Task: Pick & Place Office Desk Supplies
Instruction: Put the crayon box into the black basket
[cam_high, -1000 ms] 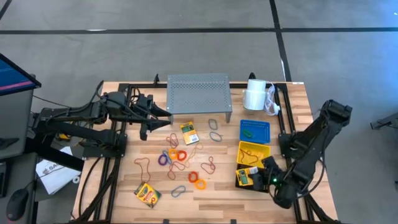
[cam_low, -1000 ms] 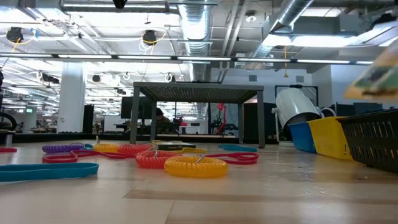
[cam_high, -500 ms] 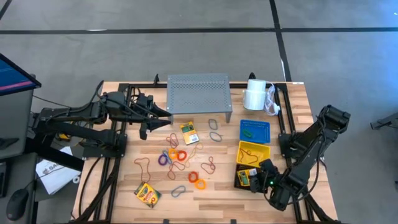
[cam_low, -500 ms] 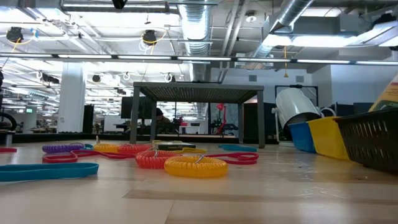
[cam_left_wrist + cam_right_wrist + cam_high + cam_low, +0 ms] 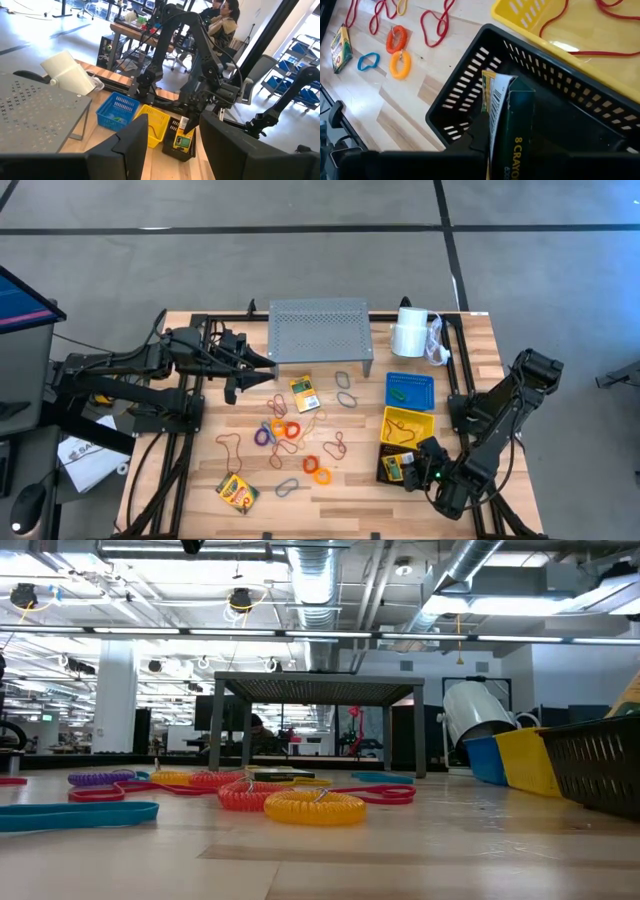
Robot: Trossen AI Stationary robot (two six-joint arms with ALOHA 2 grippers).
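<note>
Presently the right gripper (image 5: 412,471) sits over the black basket (image 5: 386,472) at the table's front right corner, its fingers closed on a crayon box (image 5: 512,127) held upright inside that basket. The yellow basket (image 5: 408,426) and blue basket (image 5: 410,391) stand in line behind it, while loops (image 5: 287,430) and two more crayon boxes (image 5: 304,392) lie scattered mid-table. The left gripper (image 5: 262,369) hangs beside the grey shelf (image 5: 320,330), fingers parted and empty.
</note>
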